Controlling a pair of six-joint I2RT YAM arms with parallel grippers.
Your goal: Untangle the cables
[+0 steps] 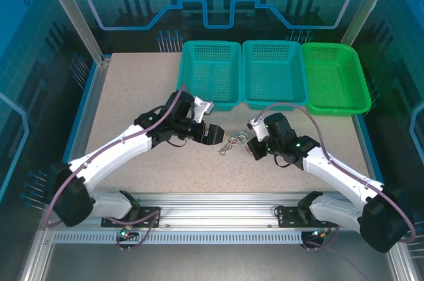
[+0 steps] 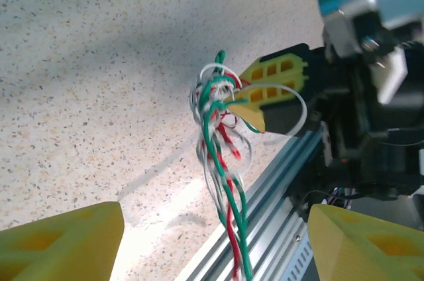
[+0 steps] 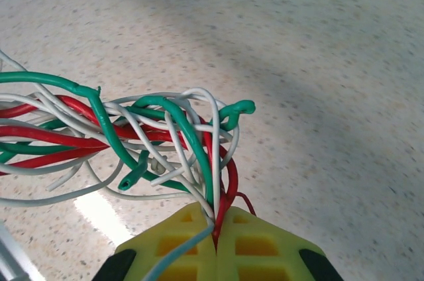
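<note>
Two yellow fingers (image 3: 179, 244) of the right gripper (image 3: 215, 244) are pressing tight together, and they are pinching the cables (image 3: 132, 135) at one end of the bunch. Red, white and green wires are looping and crossing over each other right in front of those fingers, over the speckled table (image 3: 331, 95). I cannot tell if the bunch is touching the table. In the left wrist view the left gripper (image 2: 215, 218) is standing wide open, with its yellow fingers (image 2: 66, 241) far apart at the two bottom corners, and it is gripping nothing. A twisted tail of the cables (image 2: 222, 155) is running down between those open fingers without touching them. At the far end of the bunch, the right gripper (image 2: 242, 95) is biting on the wires. From above, the left gripper (image 1: 216, 135) and the right gripper (image 1: 248, 139) are pointing at each other near the middle of the table (image 1: 132, 95), and the cables (image 1: 231, 144) are sitting as a small knot between them. The two white arms are stretching back from there, the left arm (image 1: 112, 155) going down to the left and the right arm (image 1: 338, 171) going down to the right, to their bases beside a metal rail (image 1: 218, 201) at the near edge. Three baskets are sitting side by side at the far edge of the table: a teal basket (image 1: 211, 72), a second teal basket (image 1: 273, 72) and a bright green basket (image 1: 334, 75). They are well apart from the cables.
</note>
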